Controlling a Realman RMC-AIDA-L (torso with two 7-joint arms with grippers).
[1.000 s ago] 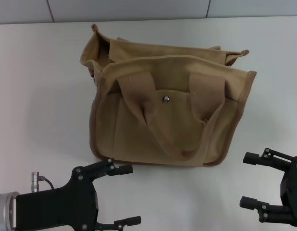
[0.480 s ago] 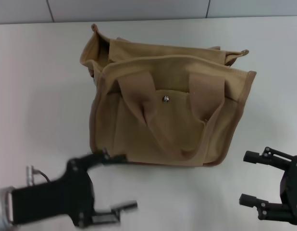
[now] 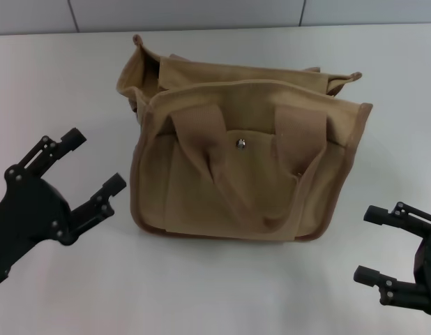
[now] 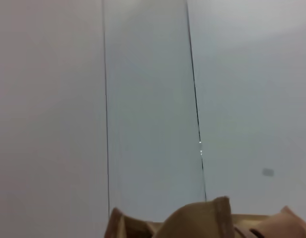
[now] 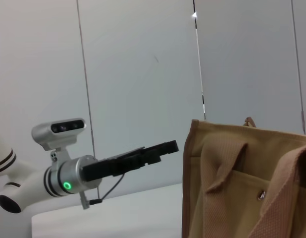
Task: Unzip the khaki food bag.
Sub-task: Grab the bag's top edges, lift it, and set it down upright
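Nothing is unzipped yet: the soft tan canvas khaki food bag (image 3: 240, 164) sits untouched between the spread-fingered left gripper (image 3: 93, 167) and the spread-fingered right gripper (image 3: 365, 244).

Lighting: even, diffuse, fairly bright, coming from overhead. Khaki food bag (image 3: 240, 164) is casting a soft, narrow shadow along its near edge onto the white table (image 3: 62, 84); folds under the handles are shading darker. Silver snap stud (image 3: 240, 144) is giving off a small glint. Wall panels (image 4: 148, 99) in the left wrist view are looking washed and hazy, with a bright speck on one seam. Head view is rendering sharply. Green indicator light (image 5: 68, 186) on the left arm is glowing.
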